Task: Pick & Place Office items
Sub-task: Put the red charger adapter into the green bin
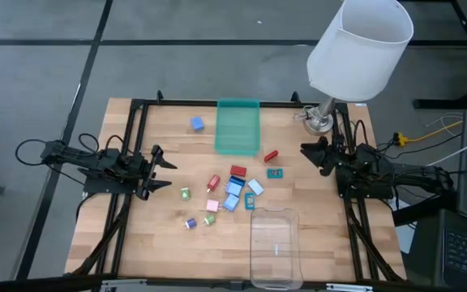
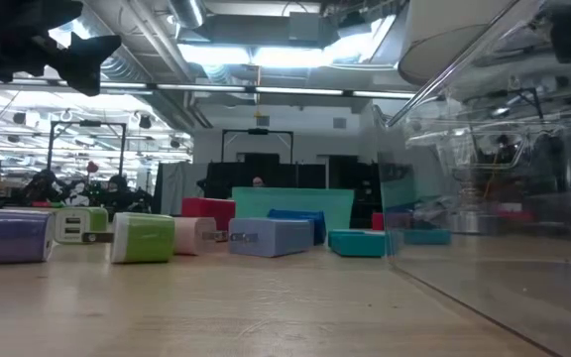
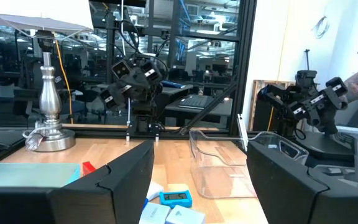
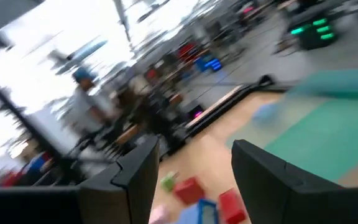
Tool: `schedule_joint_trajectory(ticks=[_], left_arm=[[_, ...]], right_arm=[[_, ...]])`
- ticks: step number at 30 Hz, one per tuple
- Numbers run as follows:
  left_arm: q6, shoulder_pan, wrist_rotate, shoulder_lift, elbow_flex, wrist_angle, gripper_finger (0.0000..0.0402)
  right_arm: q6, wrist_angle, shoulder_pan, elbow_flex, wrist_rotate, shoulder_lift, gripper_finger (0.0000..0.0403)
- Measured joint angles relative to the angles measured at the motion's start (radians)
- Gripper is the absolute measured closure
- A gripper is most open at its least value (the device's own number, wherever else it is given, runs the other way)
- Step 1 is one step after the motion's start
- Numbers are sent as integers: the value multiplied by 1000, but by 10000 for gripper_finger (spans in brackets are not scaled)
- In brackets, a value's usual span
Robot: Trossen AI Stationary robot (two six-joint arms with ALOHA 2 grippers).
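The office items lie scattered mid-table: red, blue, teal, pink, green and white pieces, resting flat on the wood. One blue cube sits apart near the far edge. In the low view they line up as small blocks. My left gripper hovers open at the table's left, fingers pointing right toward the pile. My right gripper hovers open at the right, near the lamp base, pointing left. The left wrist view shows blue pieces between its fingers; the right wrist view is blurred, with red pieces ahead.
A green tray lies at the far middle. A clear plastic tray sits at the near edge. A lamp with silver base and white shade stands at the far right corner. Black frame rails run along both table sides.
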Motion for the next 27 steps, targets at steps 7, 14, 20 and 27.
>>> schedule_joint_trajectory(ticks=[7, 14, 20, 27], left_arm=[[0, 0, 0, 0, 0, 0, 151], [0, 0, -52, 0, 0, 0, 151], [97, 0, -166, 0, 0, 1, 151], [190, 0, -261, 0, 0, 1, 151]], right_arm=[[64, 19, 0, 0, 180, 0, 202], [278, 18, 0, 0, 304, 0, 202], [441, 19, 0, 0, 291, 0, 202], [523, 175, 0, 0, 304, 0, 202]])
